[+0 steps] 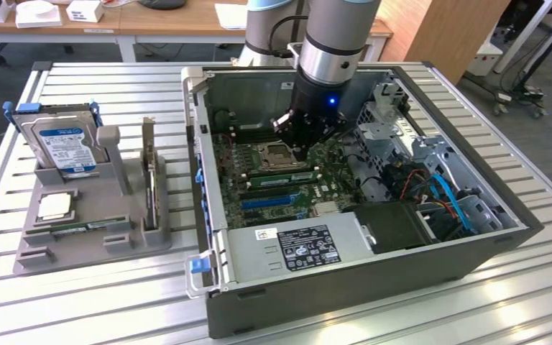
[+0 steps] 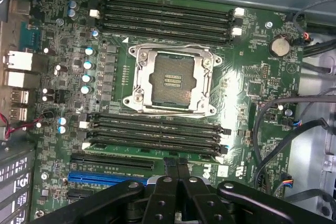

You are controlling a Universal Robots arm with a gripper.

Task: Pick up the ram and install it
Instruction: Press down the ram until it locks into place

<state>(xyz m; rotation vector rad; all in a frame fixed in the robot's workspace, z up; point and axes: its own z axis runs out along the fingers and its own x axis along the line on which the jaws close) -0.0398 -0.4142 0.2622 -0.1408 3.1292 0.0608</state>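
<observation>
- End effector [image 1: 298,149] hangs inside the open computer case [image 1: 353,284], low over the motherboard [image 1: 286,198] and just beside the CPU socket [image 1: 272,152].
- In the wrist view the end effector [image 2: 177,169] has its two black fingers [image 2: 171,167] pressed together, with nothing visible between them. Their tips sit above the board, beside the CPU socket.
- The ram [image 1: 89,227], a narrow green stick, lies flat in a groove of the grey holder [image 1: 84,248] on the table [image 1: 8,287]. That is at the exterior view's left, outside the case and well apart from the end effector.
- Thin green strips also show along the memory slots [image 1: 281,175] near the end effector; whether those are seated modules I cannot tell.
- A silver hard drive [image 1: 65,147] with a blue label stands upright at the back of the holder; its print is too small to read.
- A dark expansion card [image 1: 149,169] stands on edge in the holder, between the hard drive and the case.
- The power supply [image 1: 295,251] carries a black label with white print and marks that cannot be read.
- Board markings in the wrist view are too small to read.
</observation>
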